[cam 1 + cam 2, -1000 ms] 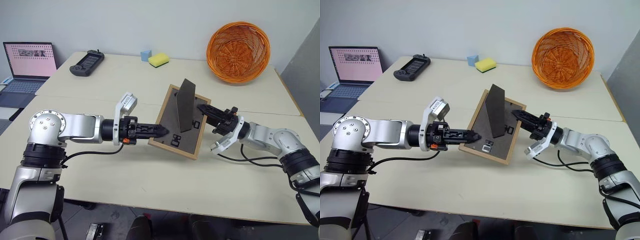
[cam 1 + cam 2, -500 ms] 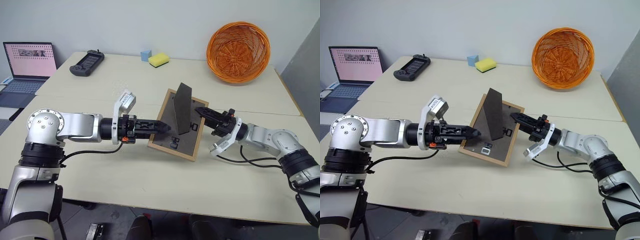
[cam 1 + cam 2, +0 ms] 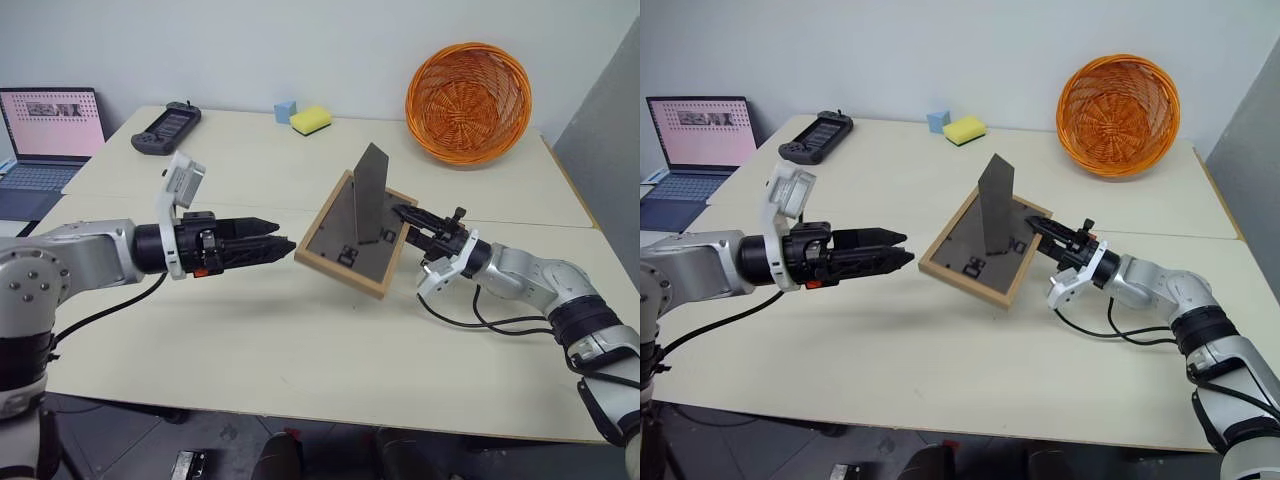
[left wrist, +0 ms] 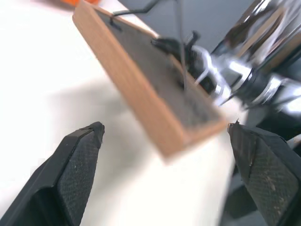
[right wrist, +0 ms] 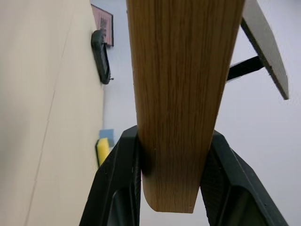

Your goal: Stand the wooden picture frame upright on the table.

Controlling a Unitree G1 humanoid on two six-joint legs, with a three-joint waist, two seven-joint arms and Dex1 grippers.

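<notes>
The wooden picture frame leans tilted over the table, its dark back panel facing me and the fold-out stand sticking up. My right gripper is shut on the frame's right edge; in the right wrist view both fingers clamp the wood. I cannot tell whether the frame's low edge touches the table. My left gripper is open, a short way left of the frame's low corner and holding nothing. Its two fingers stand wide apart in the left wrist view, with the frame beyond them.
An orange wicker basket stands at the back right. A yellow sponge and a blue cube lie at the back middle, and a black game controller at the back left. A laptop sits far left.
My left gripper has let go of the frame's low left edge, opened wide and drawn back to the left. The right gripper keeps its hold on the frame.
</notes>
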